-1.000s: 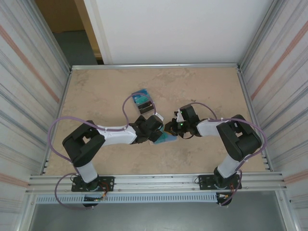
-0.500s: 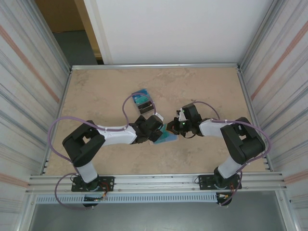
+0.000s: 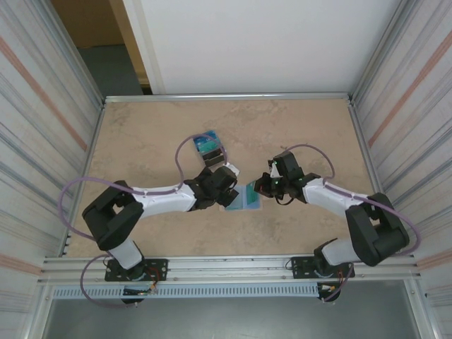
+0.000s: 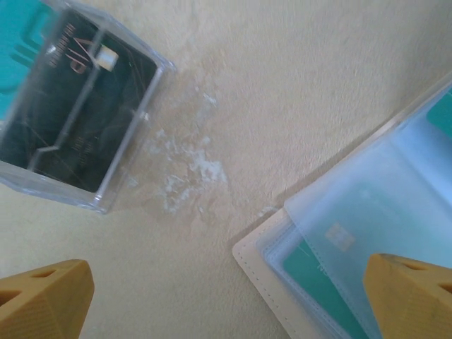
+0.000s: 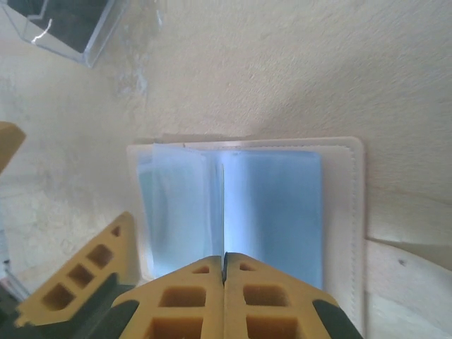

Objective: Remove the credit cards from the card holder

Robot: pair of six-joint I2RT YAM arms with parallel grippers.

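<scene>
Both arms angled inward, left gripper spread wide, right gripper pinched closed

Bright, even light; soft wrist-view blur, pale glare on card holder

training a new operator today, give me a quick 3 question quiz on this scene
1. Multiple choice: what is the right gripper doing?
A) gripping a loose card off the table
B) pinching a clear sleeve of the open card holder
C) hanging open, holding nothing

2. True or false: the left gripper is open, with its fingers spread wide above the table.

3. Fill in: in the left wrist view, the card seen through the holder's sleeve is ____ in colour.

Key: 1 B; 2 true; 3 teal.
</scene>
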